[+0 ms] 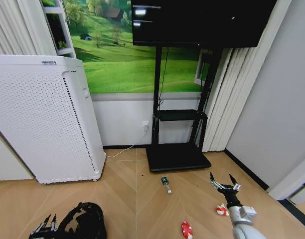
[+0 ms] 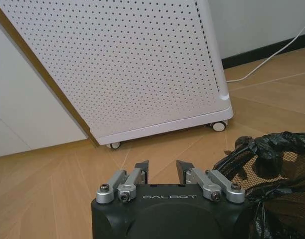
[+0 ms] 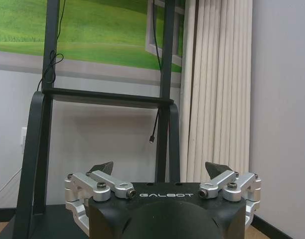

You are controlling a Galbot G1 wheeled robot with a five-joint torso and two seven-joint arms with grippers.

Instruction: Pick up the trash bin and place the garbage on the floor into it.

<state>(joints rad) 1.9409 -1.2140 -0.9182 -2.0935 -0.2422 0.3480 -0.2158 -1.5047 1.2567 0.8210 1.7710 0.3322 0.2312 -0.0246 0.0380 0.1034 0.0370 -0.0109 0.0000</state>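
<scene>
Fingers on both my grippers are spread apart and holding nothing. My left gripper (image 2: 161, 172) sits low at the near left of the head view, just beside the trash bin (image 1: 85, 221) without touching it — the bin stands on the wooden floor (image 1: 122, 189), its black bag liner (image 2: 272, 164) crumpled over the rim. From the left wrist I see the white perforated appliance (image 2: 127, 64) on its small wheels beyond the fingers. My right gripper (image 1: 225, 184) hangs above the floor at the near right, pointed toward the black TV stand (image 1: 177, 154) by the wall. Of the garbage, the clear bottle (image 1: 166, 184) with its green label lies in front of the stand's base, one red-and-white wrapper (image 1: 187, 229) lies nearer me — and a second wrapper (image 1: 221, 210) lies just beside my right arm.
</scene>
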